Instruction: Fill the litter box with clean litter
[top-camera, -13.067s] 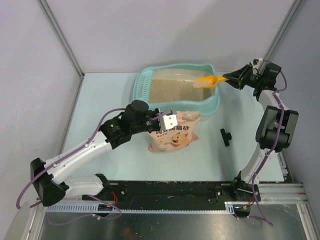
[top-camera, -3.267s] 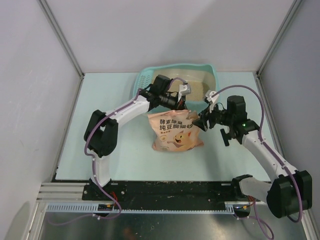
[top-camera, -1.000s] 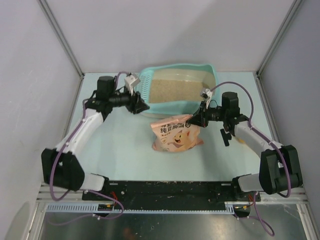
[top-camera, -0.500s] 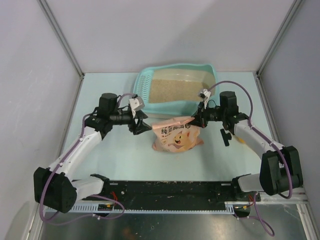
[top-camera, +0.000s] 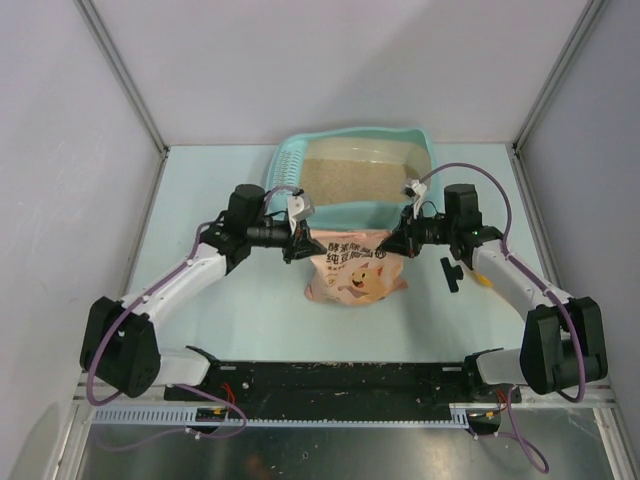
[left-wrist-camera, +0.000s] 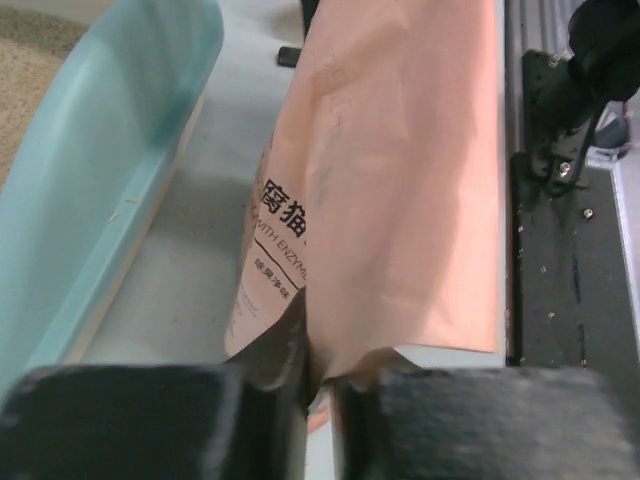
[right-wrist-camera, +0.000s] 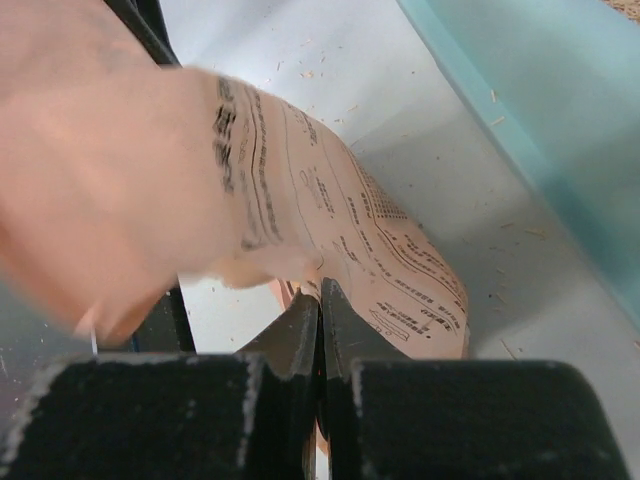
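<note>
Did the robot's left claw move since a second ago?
Yes. The left gripper went from beside the litter box's slotted end toward the arm bases and rightward, onto the pink bag's top-left corner.

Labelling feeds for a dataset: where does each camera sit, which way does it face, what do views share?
Top external: above and behind the bases, looking down at the table; both arms show.
Left wrist: on the left arm, looking along the left pincer at the pink bag.
Right wrist: on the right arm, looking along the right pincer at that bag.
Shared by all: pink bag, litter box.
</note>
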